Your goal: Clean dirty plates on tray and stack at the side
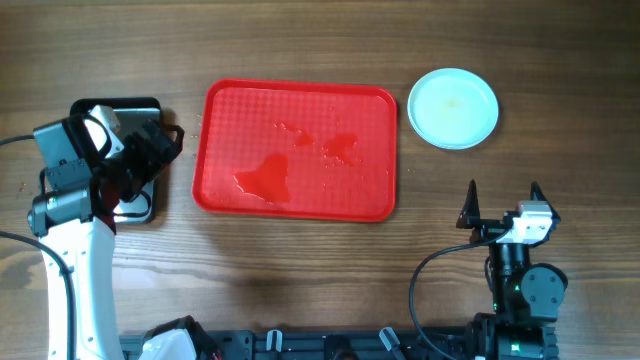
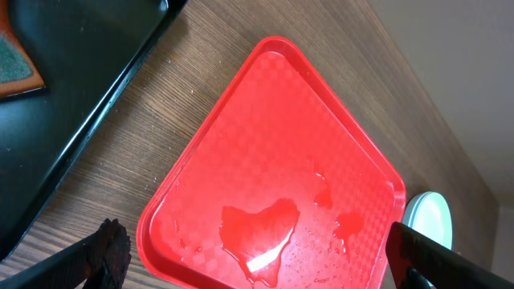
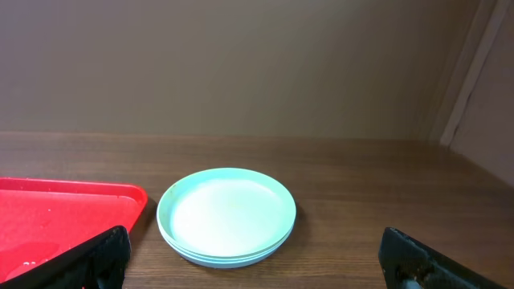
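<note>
- The tray (image 1: 300, 90) sits mid-desk (image 1: 300, 290) with no plate on it, only puddles of liquid (image 1: 268, 178) on its floor, so I read the wiping as finished.
- The plates (image 3: 226, 213) lie stacked on the desk just off the tray's far right corner, clear of its rim, where the wet tray cannot soil them. I cannot count the stack for certain.
- My left end effector (image 2: 253, 234) hangs released, fingers wide apart and empty. It is left of the tray, above the black pan (image 2: 72, 120) where the sponge (image 2: 12, 68) lies.
- My right end effector (image 1: 503, 190) is also released and empty. It sits right of the tray, nearer me than the plates, and points at the stack.
- I judge the task about done, with only pulling the arms back left.
</note>
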Controlling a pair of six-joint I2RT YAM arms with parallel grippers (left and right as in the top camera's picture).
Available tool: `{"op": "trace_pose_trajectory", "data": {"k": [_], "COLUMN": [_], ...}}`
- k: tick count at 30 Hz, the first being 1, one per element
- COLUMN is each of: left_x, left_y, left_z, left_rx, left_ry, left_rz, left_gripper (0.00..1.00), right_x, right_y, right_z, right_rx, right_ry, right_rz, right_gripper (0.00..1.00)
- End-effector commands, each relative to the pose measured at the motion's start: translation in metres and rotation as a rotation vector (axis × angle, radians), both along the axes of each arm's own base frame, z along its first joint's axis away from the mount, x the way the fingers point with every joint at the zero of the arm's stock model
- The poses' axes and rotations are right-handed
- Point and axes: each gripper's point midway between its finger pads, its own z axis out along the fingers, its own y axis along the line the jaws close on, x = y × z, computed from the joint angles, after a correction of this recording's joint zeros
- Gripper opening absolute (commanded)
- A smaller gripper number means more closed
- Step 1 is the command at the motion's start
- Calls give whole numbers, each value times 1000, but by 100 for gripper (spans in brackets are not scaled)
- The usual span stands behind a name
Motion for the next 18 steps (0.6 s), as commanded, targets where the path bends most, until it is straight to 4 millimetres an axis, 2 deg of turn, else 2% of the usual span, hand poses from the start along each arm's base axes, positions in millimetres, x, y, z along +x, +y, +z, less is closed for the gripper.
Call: {"op": "trace_pose_trajectory", "data": {"k": [1, 9, 12, 15, 18], "left_x": [1, 1, -5, -5, -15], "left_y": [-4, -4, 25, 30, 51], "left_z": [3, 3, -7, -11, -17], "left_rx": [-6, -6, 130, 151, 246], "left_ry": [-14, -14, 42, 62, 116], "left_rz": [-17, -17, 83, 102, 176], "left_gripper": [100, 100, 100, 100, 100], "right_x": [-1, -1, -1, -1, -1], "right_y": [0, 0, 0, 0, 0], "right_z": [2, 2, 2, 2, 2], "right_rx": [-22, -21, -21, -21, -21], "right_ry": [-11, -11, -11, -11, -11], "right_rz": [0, 0, 0, 0, 0], "right_gripper": [100, 100, 100, 100, 100]}}
